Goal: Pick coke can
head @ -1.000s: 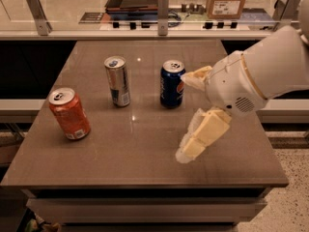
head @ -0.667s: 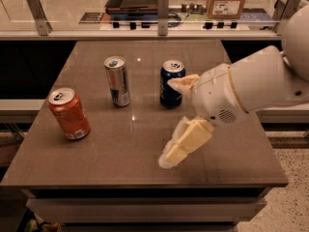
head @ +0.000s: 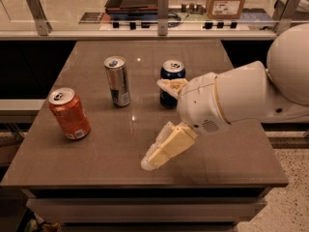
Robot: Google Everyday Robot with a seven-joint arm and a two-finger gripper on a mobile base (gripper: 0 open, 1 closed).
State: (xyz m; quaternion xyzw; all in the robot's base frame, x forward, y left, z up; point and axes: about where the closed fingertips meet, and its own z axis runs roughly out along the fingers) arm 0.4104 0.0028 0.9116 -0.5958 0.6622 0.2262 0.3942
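So, camera view: my only view, looking down across the table (head: pixel 231 173) from its near edge.
Landmark: the coke can (head: pixel 70 114) stands upright near the table edge on the side away from the arm, with nothing touching it.
Gripper: the gripper (head: pixel 154 123) hangs low over the tabletop, well apart from the coke can on the arm's side. Its two fingers (head: pixel 166 149) are spread wide and it holds nothing.
Upper finger: it lies across the front of the blue can (head: pixel 172 83), which stands farther from the coke can than the gripper does. I cannot tell whether they touch.
Silver can: the silver can (head: pixel 117 81) stands behind the coke can and toward the arm, apart from both other cans.
Step in hand: I judge this to be the approach, with the grasp not yet begun.
Doing it well: I would keep the jaws wide and carry the gripper across the bare tabletop toward the coke can. I would turn the wrist so one finger passes each side of the can's body, then close at mid-height.
Watch for: a finger clipping the blue can on the way out, or nudging the coke can toward the nearby edge.
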